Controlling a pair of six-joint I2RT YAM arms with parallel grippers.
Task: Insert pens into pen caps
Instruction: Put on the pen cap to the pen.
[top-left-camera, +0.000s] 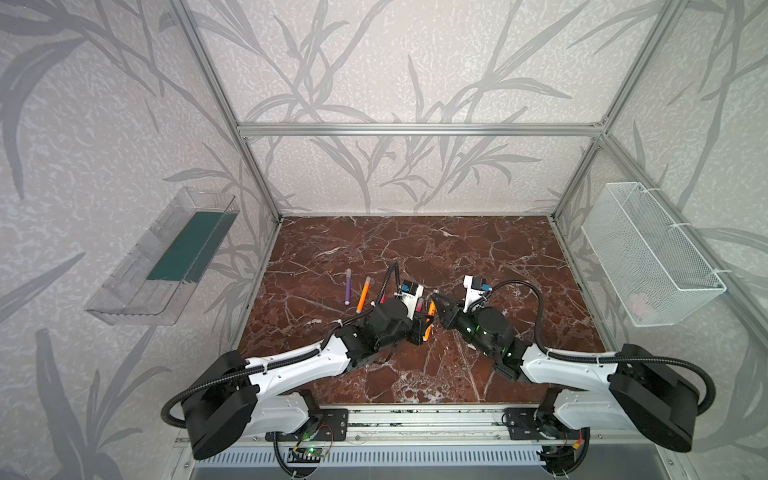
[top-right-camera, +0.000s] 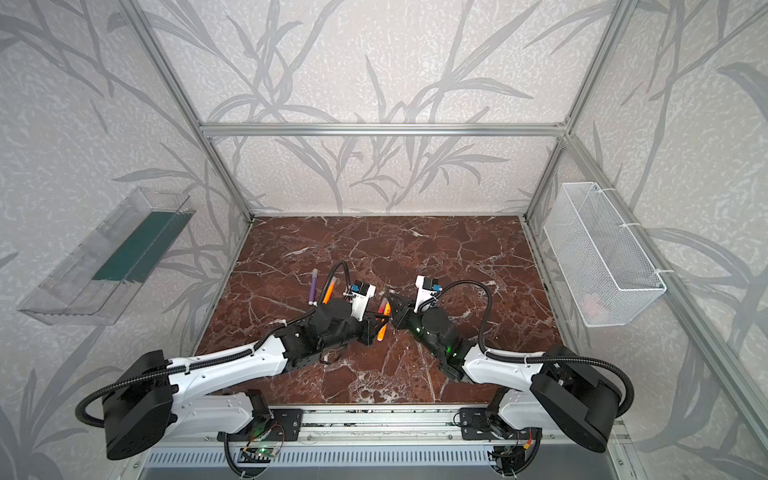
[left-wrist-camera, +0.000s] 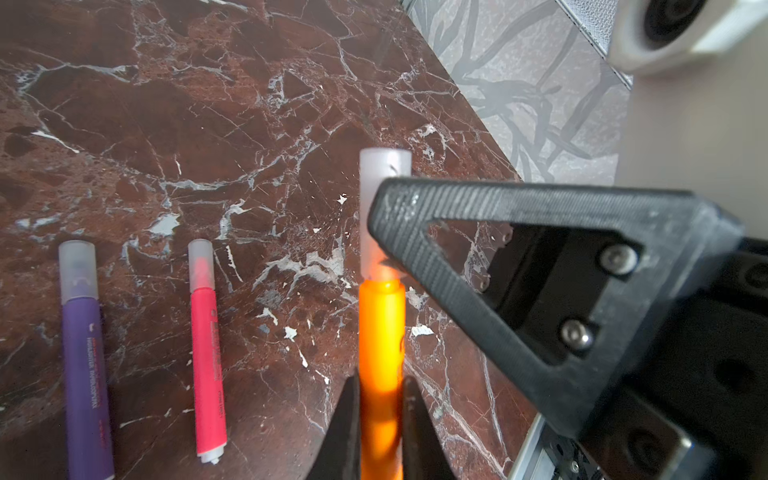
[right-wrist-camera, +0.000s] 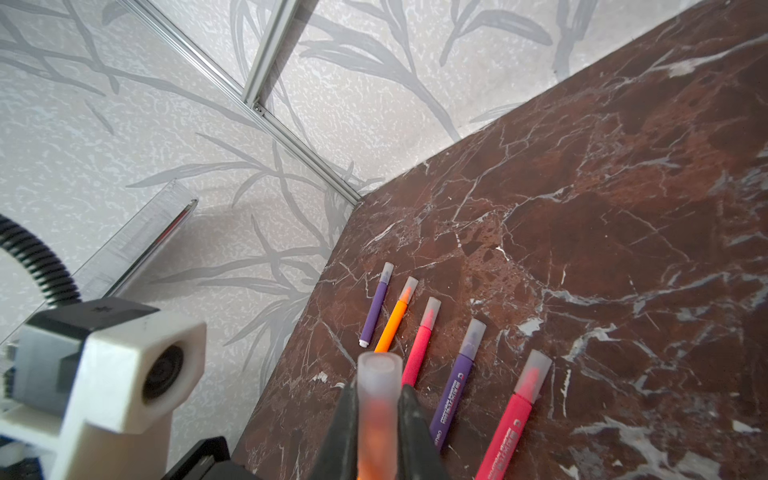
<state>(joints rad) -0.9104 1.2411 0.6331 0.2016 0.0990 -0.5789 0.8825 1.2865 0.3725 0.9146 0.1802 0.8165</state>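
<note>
My left gripper (left-wrist-camera: 380, 382) is shut on an orange pen (left-wrist-camera: 381, 332), held above the marble table near its middle. A translucent pen cap (left-wrist-camera: 380, 199) sits over that pen's tip, its rim close to the barrel's shoulder. My right gripper (right-wrist-camera: 378, 392) is shut on this pen cap (right-wrist-camera: 379, 370), and orange shows through its wall. In both top views the two grippers meet tip to tip at the held pen (top-left-camera: 429, 322). Several capped pens lie in a row on the table: purple (right-wrist-camera: 376, 307), orange (right-wrist-camera: 395, 318), pink (right-wrist-camera: 422, 340), purple (right-wrist-camera: 457, 378), pink (right-wrist-camera: 515, 419).
A clear plastic tray (top-left-camera: 166, 257) hangs on the left wall and a white mesh basket (top-left-camera: 648, 253) on the right wall. Aluminium frame posts stand at the table's corners. The left arm's wrist camera (right-wrist-camera: 108, 374) is close beside my right gripper.
</note>
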